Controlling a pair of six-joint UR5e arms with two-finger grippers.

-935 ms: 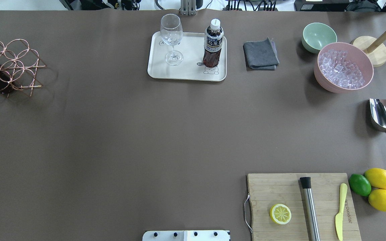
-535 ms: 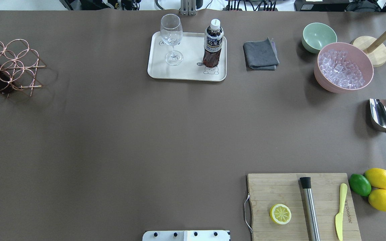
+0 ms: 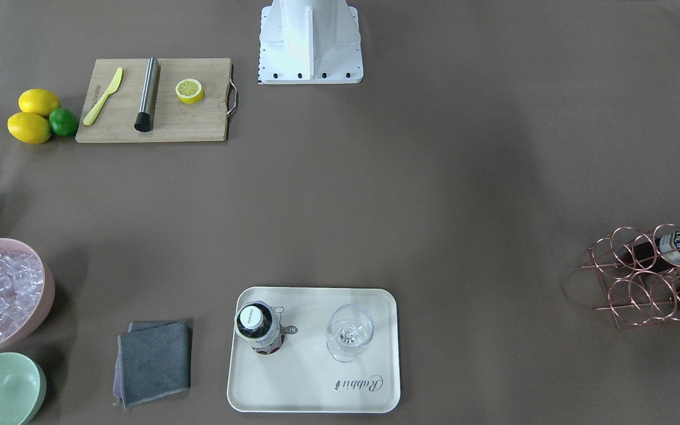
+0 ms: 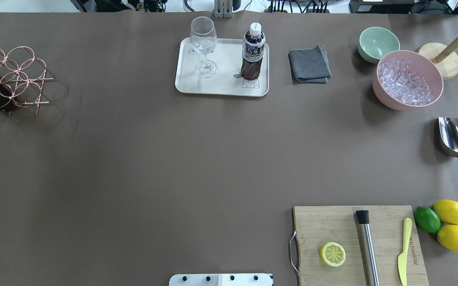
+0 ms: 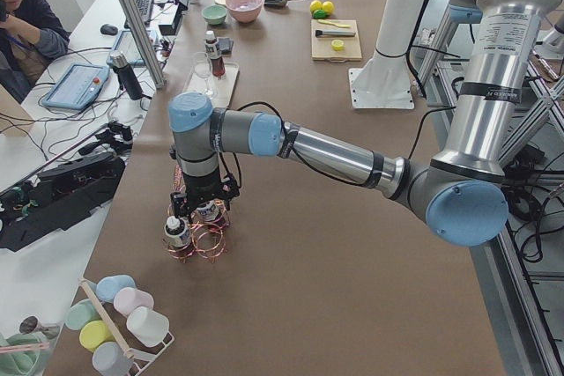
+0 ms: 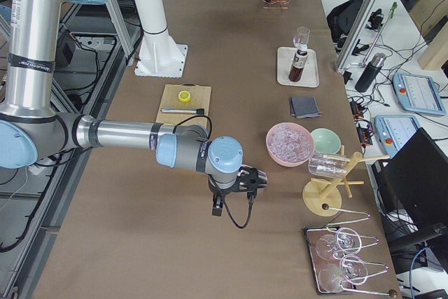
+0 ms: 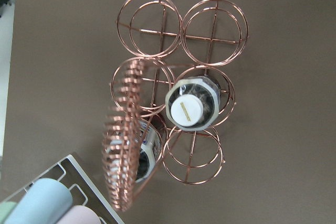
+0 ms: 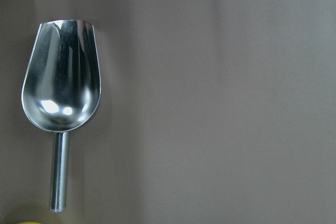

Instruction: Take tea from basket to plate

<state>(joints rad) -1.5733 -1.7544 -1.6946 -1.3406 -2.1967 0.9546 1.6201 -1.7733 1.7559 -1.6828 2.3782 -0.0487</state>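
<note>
Overhead exterior view: the plate lies at the far middle of the worktop. One tea bottle stands upright on its right half, by the bear drawing, and a stemmed glass stands upright on the left half — the two are apart. The basket sits at the far-left edge of the worktop, well apart from the plate.

The left wrist-mounted view looks down into the basket. A racked tea bottle sits in a middle ring slot with its white cap toward the camera, and another bottle shows partly behind the coiled handle in the slot beside it.

In the exterior left view the left end effector hangs directly over the basket, low above the bottle caps. Its jaws are spread, and it touches no bottle.

The right end effector shows only in the exterior right view, above the worktop near the pink bowl of ice — its jaws are spread too. The right wrist-mounted view shows a steel scoop lying flat on the worktop.
</note>
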